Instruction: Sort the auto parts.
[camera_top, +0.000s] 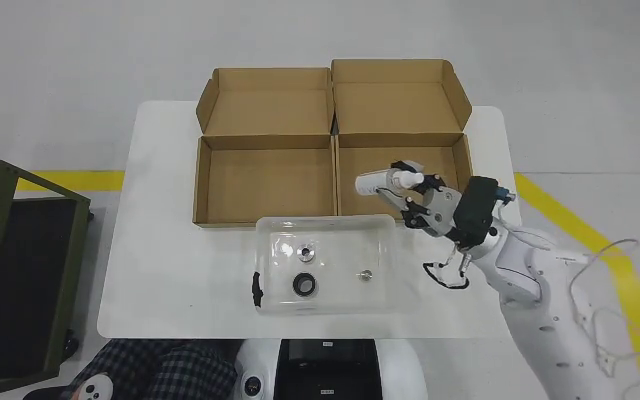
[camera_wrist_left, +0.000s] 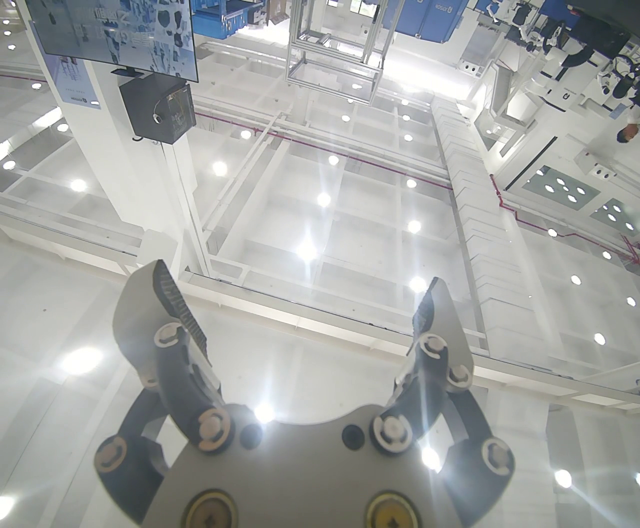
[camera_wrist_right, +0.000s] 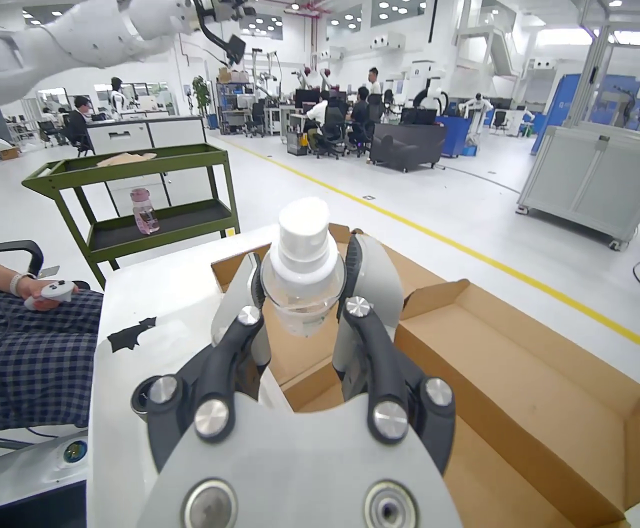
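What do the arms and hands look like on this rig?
Right arm: glossy white shell, black wrist block, thin black cable looping beside it. Left hand and right hand match: pale grey palm plate, black linkages with round silver pins, two grey fingers with black ribbed pads.

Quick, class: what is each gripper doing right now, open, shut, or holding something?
Left gripper: open, holding nothing.
Right gripper: closed on a clear spray bottle.

The bottle (camera_wrist_right: 303, 295) is clear with a white cap (camera_wrist_right: 303, 225). The boxes (camera_top: 262, 185) are brown cardboard (the cart (camera_wrist_right: 229, 200) is olive green); the table (camera_top: 160, 250) is white.
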